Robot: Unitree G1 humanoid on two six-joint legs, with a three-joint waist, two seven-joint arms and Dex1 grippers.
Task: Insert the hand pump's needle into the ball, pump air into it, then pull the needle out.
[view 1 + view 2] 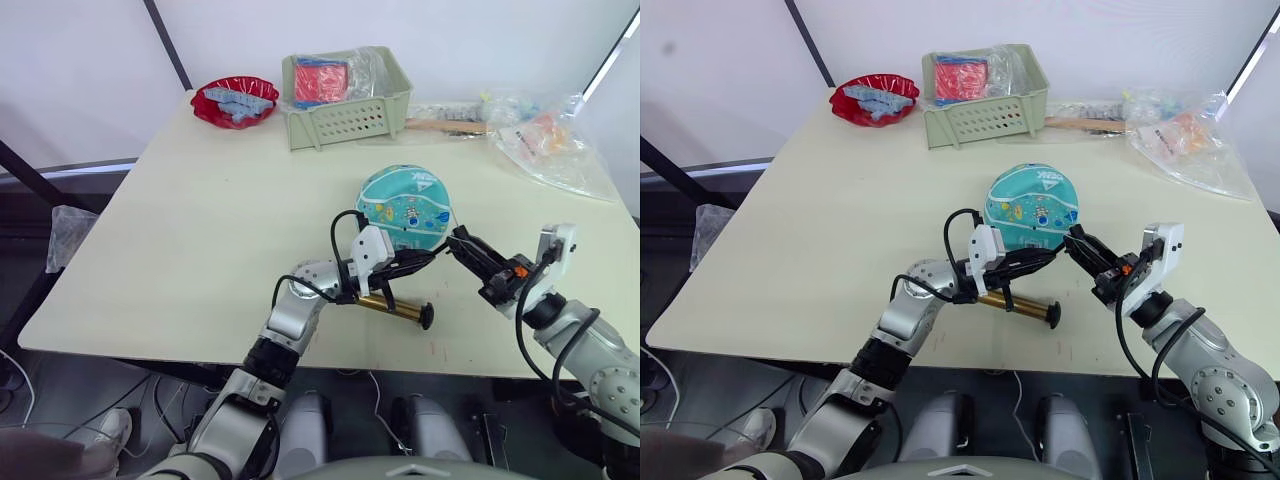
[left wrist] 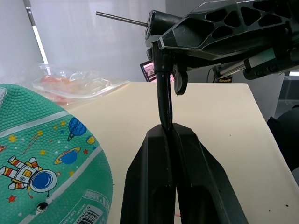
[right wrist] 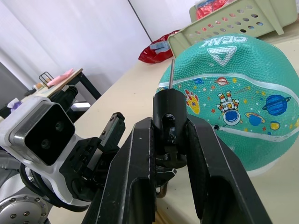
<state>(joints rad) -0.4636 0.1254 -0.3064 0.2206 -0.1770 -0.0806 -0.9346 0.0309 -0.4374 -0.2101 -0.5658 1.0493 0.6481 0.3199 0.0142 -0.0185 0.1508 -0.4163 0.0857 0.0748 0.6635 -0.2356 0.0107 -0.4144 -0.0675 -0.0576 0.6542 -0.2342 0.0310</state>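
Right gripper point(image 3: 170, 128): clenched on the needle point(image 3: 171, 74) fitting, pin clear of the ball point(image 3: 224, 98).
Left gripper point(image 2: 169, 140): pinching the hose point(image 2: 164, 102).
Hand pump point(image 1: 392, 308): lying on the table point(image 1: 200, 220).
Valve point(image 3: 216, 127): just beyond the needle, off its line.

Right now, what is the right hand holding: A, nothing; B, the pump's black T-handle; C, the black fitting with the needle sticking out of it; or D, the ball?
C: in the right wrist view the right hand is shut on the black fitting, and the needle points out past its fingers toward the ball without touching it.
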